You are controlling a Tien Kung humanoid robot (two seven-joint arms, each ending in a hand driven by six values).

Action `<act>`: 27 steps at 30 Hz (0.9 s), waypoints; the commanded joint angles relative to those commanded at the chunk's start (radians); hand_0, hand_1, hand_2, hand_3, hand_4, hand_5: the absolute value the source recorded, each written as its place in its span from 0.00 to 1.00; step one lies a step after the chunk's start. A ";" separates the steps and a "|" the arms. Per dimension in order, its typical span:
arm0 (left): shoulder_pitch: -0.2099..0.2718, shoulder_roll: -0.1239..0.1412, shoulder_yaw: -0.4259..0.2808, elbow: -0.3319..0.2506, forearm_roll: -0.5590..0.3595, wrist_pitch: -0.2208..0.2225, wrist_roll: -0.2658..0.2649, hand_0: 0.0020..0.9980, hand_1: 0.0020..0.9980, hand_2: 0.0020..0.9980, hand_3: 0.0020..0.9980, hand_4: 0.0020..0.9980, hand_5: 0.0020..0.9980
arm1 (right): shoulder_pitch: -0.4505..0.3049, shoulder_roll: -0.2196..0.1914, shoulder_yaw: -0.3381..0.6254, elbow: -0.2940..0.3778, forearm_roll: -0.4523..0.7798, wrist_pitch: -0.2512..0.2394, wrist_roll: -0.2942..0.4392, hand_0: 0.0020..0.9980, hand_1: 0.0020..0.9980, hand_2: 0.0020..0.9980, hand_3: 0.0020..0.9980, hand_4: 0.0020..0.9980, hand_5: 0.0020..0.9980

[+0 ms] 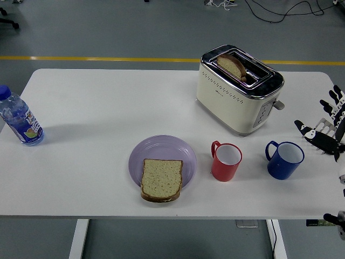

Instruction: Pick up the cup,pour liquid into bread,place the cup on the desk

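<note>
Glossy cream toaster (237, 89) with chrome top, matt white table (108, 108)

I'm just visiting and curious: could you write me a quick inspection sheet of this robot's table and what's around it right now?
Surface: white table, dry-looking.
Job's things: blue cup and red cup upright; bread slice on purple plate.
Clutter: toaster holding bread; water bottle; metal rack partly hidden.
Hands: right hand open, raised right of the blue cup, holding nothing; left nothing seen.
Cables: black cables on floor.
Surroundings: grey floor, yellow line.
</note>
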 joint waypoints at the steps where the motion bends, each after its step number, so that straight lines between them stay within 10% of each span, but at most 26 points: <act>1: 0.000 0.000 0.001 0.000 0.000 0.000 0.000 0.67 0.74 0.74 0.64 0.40 1.00 | 0.002 0.004 0.016 0.012 0.033 -0.006 0.000 0.84 0.76 0.86 0.87 0.87 0.07; 2: 0.000 0.000 0.001 0.000 0.000 0.000 0.000 0.67 0.74 0.74 0.64 0.40 1.00 | 0.002 0.005 0.020 0.016 0.047 -0.007 0.000 0.68 0.62 0.70 0.72 0.81 0.10; 8: -0.001 0.000 0.000 0.000 0.001 -0.001 0.000 0.67 0.74 0.74 0.64 0.40 1.00 | -0.003 0.016 0.078 0.055 0.215 -0.034 -0.001 0.62 0.57 0.65 0.64 0.76 0.09; 27: 0.006 -0.001 0.006 0.001 -0.002 -0.001 0.001 0.67 0.74 0.74 0.64 0.40 1.00 | -0.024 0.035 0.134 0.057 0.400 0.017 -0.081 0.59 0.56 0.64 0.61 0.71 0.14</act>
